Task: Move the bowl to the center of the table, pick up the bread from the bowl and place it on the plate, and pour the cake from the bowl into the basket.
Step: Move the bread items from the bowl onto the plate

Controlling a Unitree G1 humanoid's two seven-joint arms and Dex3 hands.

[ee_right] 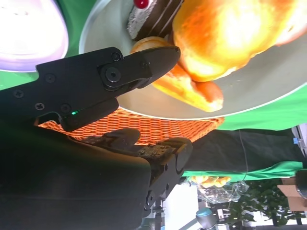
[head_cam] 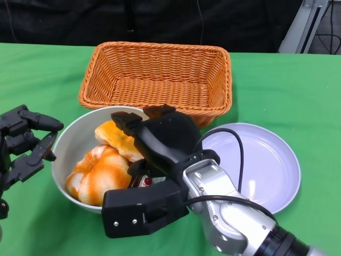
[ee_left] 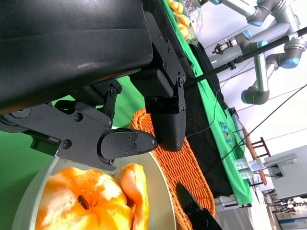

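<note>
A gray bowl [head_cam: 66, 149] sits on the green table [head_cam: 298, 85], just in front of a wicker basket [head_cam: 160, 74] and beside a bare white plate [head_cam: 266, 160]. The bread [head_cam: 101, 170] and a slice of cake [ee_right: 148, 14] both lie in the bowl, so nothing looks transferred yet. The right hand [head_cam: 154, 136] reaches over the bowl, fingers apart around the bread, not visibly gripping. The left hand [head_cam: 24, 144] waits beside the rim, fingers closed, holding nothing.

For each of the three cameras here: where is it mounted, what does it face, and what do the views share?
Head view: from the robot's head, looking down at bowl, basket, plate; right hand, left hand show.
Right wrist view: behind the right hand, facing bread, cake.
Left wrist view: behind the left hand, facing the bowl.
Shared: bowl, bread, basket.
</note>
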